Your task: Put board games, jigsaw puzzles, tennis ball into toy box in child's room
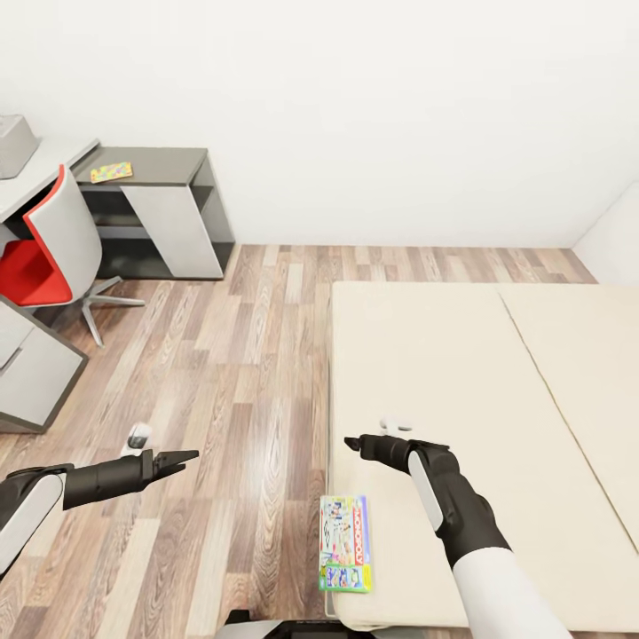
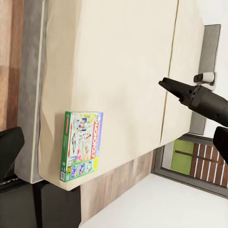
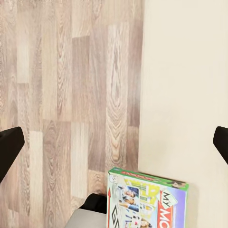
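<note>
The right gripper (image 1: pixel 355 442) hovers over the beige bed (image 1: pixel 461 373), its dark fingers spread wide open and holding nothing. The left gripper (image 1: pixel 182 461) hangs over the wooden floor (image 1: pixel 222 373), also wide open and empty.

A Monopoly board game (image 1: pixel 345 543) lies flat at the bed's near corner, just beside the edge next to the floor and nearer the robot than the right gripper. It is a flat rectangular box with a green border, a white face crowded with small cartoon figures, and the red word Monopoly along one long side. In the right wrist view the box (image 3: pixel 148 199) sits right at the mattress edge.

The main risk, as I judge it, is the box's place at the edge: a push from fingers arriving too narrow could slide it off onto the floor. Being thin and flat, it offers little to grip from above, and the soft mattress may let it sink or tilt.

Far off, on a dark grey counter (image 1: pixel 169 164) against the wall, lies a multicoloured jigsaw puzzle (image 1: pixel 112 172). A red chair (image 1: pixel 40 266) stands nearby
</note>
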You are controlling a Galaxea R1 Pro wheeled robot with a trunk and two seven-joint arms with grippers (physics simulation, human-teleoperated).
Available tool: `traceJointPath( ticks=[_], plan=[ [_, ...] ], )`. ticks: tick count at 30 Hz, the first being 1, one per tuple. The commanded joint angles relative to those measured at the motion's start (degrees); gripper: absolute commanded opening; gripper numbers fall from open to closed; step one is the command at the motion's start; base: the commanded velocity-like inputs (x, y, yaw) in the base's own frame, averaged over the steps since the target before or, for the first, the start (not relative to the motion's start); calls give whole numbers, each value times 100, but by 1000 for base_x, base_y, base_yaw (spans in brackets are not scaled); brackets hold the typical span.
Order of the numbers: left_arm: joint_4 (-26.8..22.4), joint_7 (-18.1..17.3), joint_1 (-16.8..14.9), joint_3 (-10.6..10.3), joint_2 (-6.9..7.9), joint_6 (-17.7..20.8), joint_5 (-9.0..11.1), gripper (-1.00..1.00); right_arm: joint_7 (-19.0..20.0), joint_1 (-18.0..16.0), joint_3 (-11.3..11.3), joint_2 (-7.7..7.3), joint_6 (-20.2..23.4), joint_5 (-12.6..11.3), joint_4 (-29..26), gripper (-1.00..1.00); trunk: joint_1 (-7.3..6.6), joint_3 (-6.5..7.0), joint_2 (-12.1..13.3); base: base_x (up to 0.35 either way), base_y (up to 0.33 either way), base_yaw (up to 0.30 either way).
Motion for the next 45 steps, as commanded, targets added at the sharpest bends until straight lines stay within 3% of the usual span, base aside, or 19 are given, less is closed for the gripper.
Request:
traceJointPath(
  ticks=[1,45],
  plan=[
    [1,-9,-4,-8,5,18,11,100,1,-3,-17,6,35,-40,-5,100,4,2,-9,0,0,0],
    [1,-9,-4,1,50,18,3,100,1,-3,-17,1,31,-52,-4,100,4,414,-9,0,0,0]
  ],
)
